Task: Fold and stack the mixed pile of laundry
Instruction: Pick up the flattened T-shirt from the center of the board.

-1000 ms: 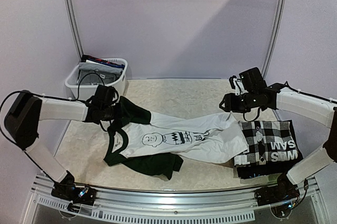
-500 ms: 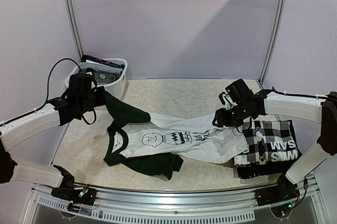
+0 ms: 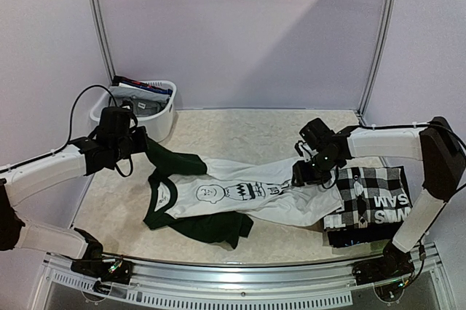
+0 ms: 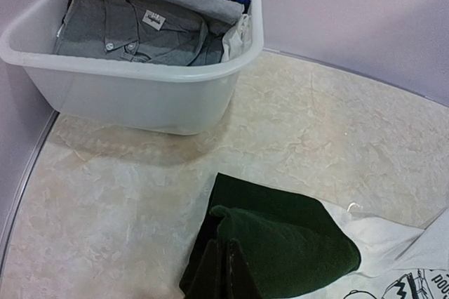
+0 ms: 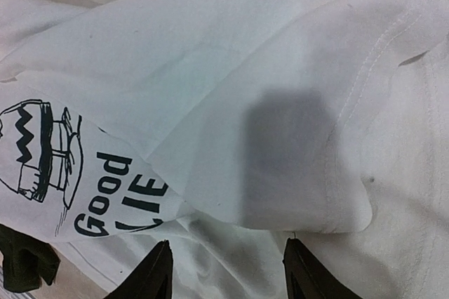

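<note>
Has pulled the left claw [image 3: 141, 141] out toward the basket [image 3: 166, 117] and dropped the right claw [image 3: 302, 173] low over the last second. Grips the shirt [image 3: 233, 192] by its green sleeve [image 4: 280, 243] with the left, pinched tight; holds the right apart just above the white hem [image 5: 337, 123]. Lies mid-table, long axis left to right, collar left, hem right, nearest the right claw.

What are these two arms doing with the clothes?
They are folding laundry. The left gripper is pinching the dark green sleeve of a white cartoon T-shirt spread on the table. The right gripper hangs open over the shirt's other end. A checkered shirt lies folded at the right; more clothes sit in the basket.
</note>
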### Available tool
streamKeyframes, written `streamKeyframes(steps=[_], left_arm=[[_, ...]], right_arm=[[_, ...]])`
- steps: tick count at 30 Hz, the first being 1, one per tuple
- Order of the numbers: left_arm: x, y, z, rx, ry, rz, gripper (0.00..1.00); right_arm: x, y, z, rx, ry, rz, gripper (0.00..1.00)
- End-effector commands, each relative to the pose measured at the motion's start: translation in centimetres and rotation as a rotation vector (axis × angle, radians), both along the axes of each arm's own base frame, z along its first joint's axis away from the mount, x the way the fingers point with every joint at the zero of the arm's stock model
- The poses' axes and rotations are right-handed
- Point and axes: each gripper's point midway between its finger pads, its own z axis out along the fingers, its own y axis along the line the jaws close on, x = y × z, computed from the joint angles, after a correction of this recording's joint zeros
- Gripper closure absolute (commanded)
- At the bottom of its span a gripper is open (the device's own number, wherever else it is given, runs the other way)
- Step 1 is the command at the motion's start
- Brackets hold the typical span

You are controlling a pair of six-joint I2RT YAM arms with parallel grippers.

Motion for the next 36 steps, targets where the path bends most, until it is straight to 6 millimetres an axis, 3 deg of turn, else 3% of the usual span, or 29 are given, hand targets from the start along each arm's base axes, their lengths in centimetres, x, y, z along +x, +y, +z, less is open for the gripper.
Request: streamKeyframes(steps=[1,10,14,21,29,36], left_arm=[[-0.2,-0.4,-1.0,0.019,0.022,-0.019,1.00],[-0.5,-0.1,-1.4,0.030,0.030,-0.013,1.00],[-0.5,0.0,-1.4,0.034,0.030,-0.010,1.00],[-0.5,0.0,-1.4,0.042,0.034,-0.011,1.00],[-0.4,-0.1,-1.3,0.051,0.036,-0.015,1.00],[-0.3,-0.2,-1.4,0.054,0.038,-0.022,1.00]], right_arm=[[1.6,0.1,0.4,-0.022,-0.064,-0.028,0.46],[3.3,-0.6,1.9,-0.098,-0.125,-0.035,0.44],[3.4,-1.2,1.0,-0.163,-0.110,-0.013,0.46],[2.4,-1.2,0.0,-0.178,-0.067,0.058,0.46],[2.5,-1.3,2.6,-0.154,-0.141,0.153,0.42],[2.3,-2.6,1.3,-0.272,-0.122,0.247,0.40]])
